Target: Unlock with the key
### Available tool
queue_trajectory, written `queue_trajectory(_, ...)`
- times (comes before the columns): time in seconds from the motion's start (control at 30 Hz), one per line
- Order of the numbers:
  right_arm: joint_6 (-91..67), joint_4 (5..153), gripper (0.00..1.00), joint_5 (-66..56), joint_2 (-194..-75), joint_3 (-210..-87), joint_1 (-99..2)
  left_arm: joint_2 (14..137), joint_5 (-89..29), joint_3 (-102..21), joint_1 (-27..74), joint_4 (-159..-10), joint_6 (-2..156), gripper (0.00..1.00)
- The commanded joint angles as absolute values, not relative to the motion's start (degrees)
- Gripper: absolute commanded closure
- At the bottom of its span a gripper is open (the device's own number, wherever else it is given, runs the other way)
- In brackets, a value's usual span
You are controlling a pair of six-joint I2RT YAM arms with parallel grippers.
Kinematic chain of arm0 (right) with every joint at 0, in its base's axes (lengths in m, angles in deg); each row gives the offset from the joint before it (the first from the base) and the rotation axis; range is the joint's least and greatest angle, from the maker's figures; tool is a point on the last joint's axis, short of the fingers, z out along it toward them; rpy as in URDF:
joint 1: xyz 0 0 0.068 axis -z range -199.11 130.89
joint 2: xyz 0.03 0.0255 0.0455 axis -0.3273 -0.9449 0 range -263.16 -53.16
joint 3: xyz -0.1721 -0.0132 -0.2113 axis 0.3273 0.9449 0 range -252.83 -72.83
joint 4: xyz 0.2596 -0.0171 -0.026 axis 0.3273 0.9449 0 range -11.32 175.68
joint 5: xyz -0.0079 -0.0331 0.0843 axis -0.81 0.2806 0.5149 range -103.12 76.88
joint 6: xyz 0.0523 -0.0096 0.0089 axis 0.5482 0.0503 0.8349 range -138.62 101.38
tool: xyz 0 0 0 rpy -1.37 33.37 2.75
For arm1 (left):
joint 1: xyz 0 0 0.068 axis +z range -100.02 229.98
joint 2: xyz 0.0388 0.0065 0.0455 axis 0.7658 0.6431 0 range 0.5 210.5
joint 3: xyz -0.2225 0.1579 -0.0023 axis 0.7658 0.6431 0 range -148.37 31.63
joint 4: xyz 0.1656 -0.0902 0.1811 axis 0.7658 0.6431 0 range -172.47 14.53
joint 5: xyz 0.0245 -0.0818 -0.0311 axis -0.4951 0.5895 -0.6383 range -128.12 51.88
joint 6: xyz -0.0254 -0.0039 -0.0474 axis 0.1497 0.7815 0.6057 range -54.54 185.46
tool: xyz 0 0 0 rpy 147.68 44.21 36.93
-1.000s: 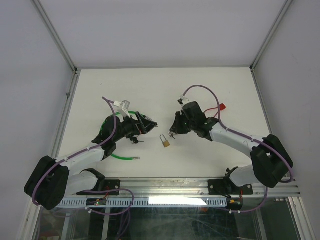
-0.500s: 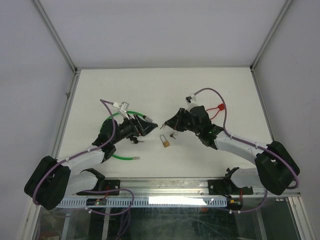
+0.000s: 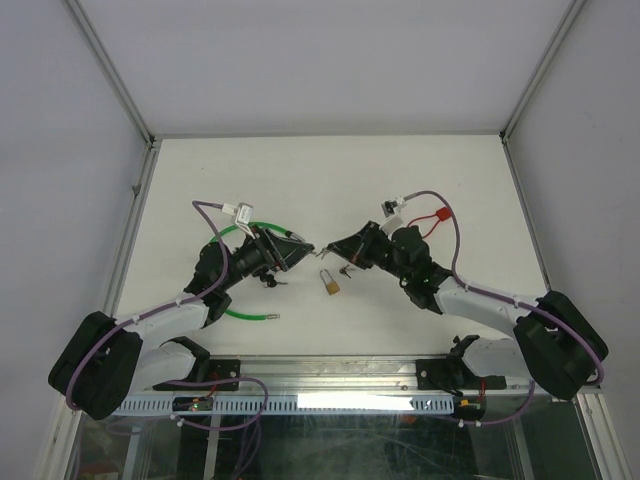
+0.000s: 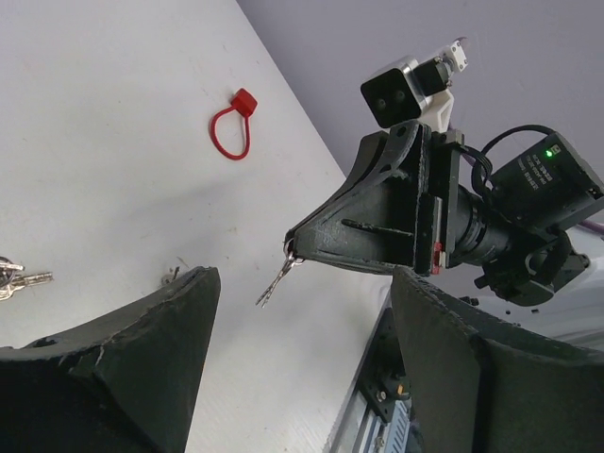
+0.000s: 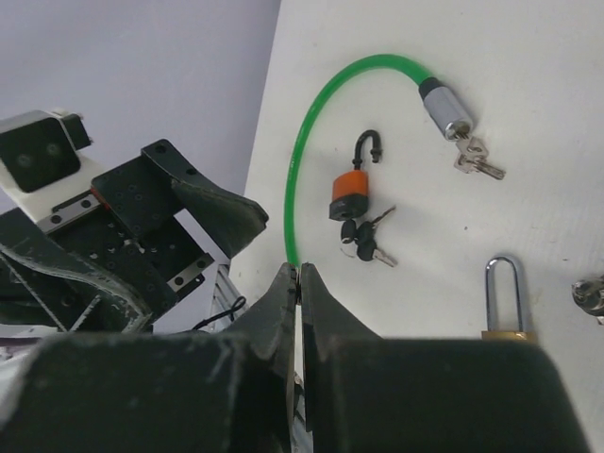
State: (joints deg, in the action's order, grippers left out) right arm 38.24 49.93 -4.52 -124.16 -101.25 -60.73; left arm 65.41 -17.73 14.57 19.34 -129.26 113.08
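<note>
A brass padlock (image 3: pixel 329 284) lies on the white table between the two arms, its shackle (image 5: pixel 503 288) pointing away. My right gripper (image 3: pixel 332 250) is shut on a small silver key (image 4: pixel 276 285), which hangs from its tip above the table, just beyond the padlock. In the right wrist view the right gripper (image 5: pixel 299 274) shows its jaws pressed together. My left gripper (image 3: pixel 304 243) faces it, tip to tip and a short way apart. Seen from the left wrist, the left gripper (image 4: pixel 302 283) is open and holds nothing, with the key hanging in front of the gap.
A green cable lock (image 5: pixel 316 113) with keys (image 5: pixel 478 160) in its cylinder curves under the left arm. An orange padlock (image 5: pixel 348 193) with black-headed keys (image 5: pixel 363 241) lies beside it. A red loop tag (image 4: pixel 231 127) lies behind the right arm, and a key bunch (image 4: pixel 11 278) on the table.
The right gripper has swung left and turned its tip toward the left gripper, still carrying the key. The left gripper's jaws have narrowed a little.
</note>
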Motion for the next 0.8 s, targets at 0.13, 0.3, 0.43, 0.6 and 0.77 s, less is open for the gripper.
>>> queue_trajectory(0.13,45.35,37.17,1.00,-6.07,-121.55,-98.87,-61.29,68.20,-13.25,16.03,19.87,-141.84,115.20,0.35)
queue_trajectory(0.3,47.48,34.28,1.00,-5.88,-122.22,-98.25,-61.47,70.28,-11.75,16.21,19.74,-145.62,115.68,0.43)
queue_trajectory(0.43,48.43,32.98,1.00,-5.36,-122.73,-98.15,-61.56,71.28,-11.49,16.06,19.70,-146.80,115.57,0.49)
queue_trajectory(0.6,49.43,31.49,1.00,-4.90,-123.77,-98.18,-61.65,72.24,-10.99,15.88,19.57,-147.99,115.35,0.57)
queue_trajectory(0.77,49.83,30.55,1.00,-4.11,-125.16,-98.64,-61.73,72.96,-10.96,15.81,19.26,-149.07,115.07,0.62)
